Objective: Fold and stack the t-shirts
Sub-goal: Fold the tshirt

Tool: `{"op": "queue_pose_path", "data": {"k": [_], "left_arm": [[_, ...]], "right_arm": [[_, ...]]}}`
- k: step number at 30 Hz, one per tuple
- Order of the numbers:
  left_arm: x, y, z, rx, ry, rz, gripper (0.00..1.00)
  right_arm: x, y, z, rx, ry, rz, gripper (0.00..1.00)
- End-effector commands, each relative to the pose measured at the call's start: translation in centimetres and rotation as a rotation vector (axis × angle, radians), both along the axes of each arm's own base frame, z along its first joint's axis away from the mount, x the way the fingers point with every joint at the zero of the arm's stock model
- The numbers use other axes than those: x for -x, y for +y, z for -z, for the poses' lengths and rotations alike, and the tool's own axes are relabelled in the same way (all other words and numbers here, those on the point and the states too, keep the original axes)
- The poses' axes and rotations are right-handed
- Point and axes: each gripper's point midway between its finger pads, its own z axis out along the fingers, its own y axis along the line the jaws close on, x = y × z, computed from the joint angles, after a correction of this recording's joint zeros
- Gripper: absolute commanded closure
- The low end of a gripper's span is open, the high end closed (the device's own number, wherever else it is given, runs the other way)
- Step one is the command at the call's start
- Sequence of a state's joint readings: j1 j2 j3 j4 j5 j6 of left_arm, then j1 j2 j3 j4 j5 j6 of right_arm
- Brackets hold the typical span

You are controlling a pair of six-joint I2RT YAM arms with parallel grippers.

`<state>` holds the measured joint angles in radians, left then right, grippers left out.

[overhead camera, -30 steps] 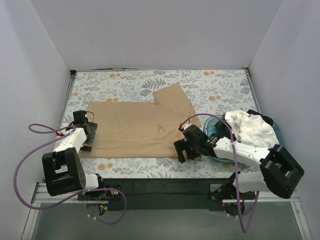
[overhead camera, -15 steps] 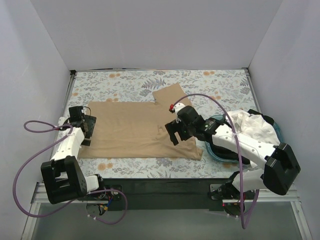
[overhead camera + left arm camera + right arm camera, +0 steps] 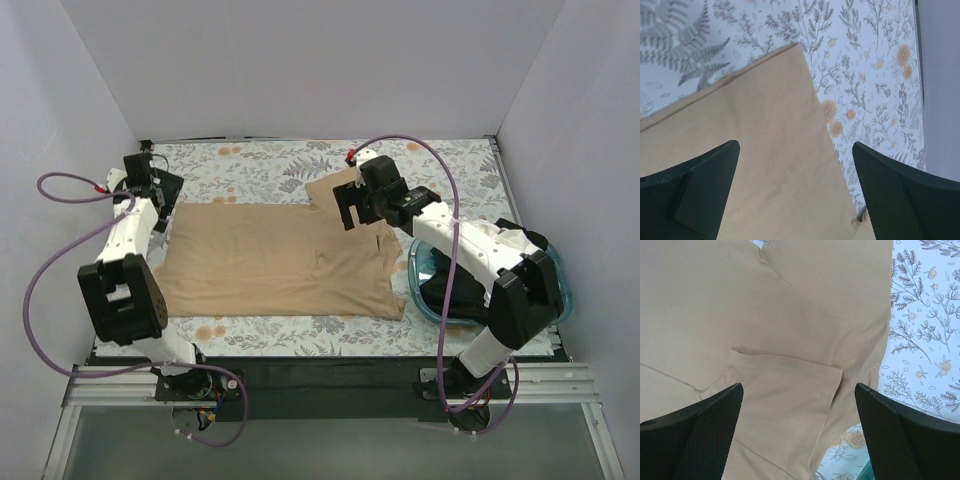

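The tan t-shirt (image 3: 270, 260) lies spread flat on the middle of the table, one sleeve (image 3: 345, 190) pointing to the far right. My left gripper (image 3: 150, 188) is open and empty above the shirt's far left corner (image 3: 785, 100). My right gripper (image 3: 350, 207) is open and empty above the far right sleeve area, where a flap of cloth (image 3: 785, 390) lies folded over. The white t-shirt (image 3: 487, 233) is heaped in the teal basin (image 3: 420, 292) at the right, partly hidden by my right arm. Dark cloth (image 3: 442, 290), which may be the black t-shirt, shows under it.
The table has a floral cover (image 3: 260, 160). White walls close off the left, far and right sides. The left arm's purple cable (image 3: 60, 185) loops out over the left edge.
Both arms have swung from the shirt's near edge toward the far side: the left gripper to the far left corner, the right gripper to the far right sleeve. The shirt has not moved.
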<state>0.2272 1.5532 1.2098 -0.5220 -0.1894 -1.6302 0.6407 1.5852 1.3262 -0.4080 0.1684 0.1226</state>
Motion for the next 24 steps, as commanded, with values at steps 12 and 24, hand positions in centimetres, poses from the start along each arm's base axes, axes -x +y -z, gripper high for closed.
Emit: {"op": "queue_pose_path", "data": {"k": [12,24], "left_arm": [[-11.1,3.3,7.4,-0.067,0.250,0.126,0.26],[-10.0,3.4,11.2,-0.133,0.406,0.141,0.42]], "right_arm": [[-2.0,-1.5,3.7,0.031,0.060,0.023,0.02],[-1.7,-1.9,5.8,0.035,0.108,0.028,0.02]]}}
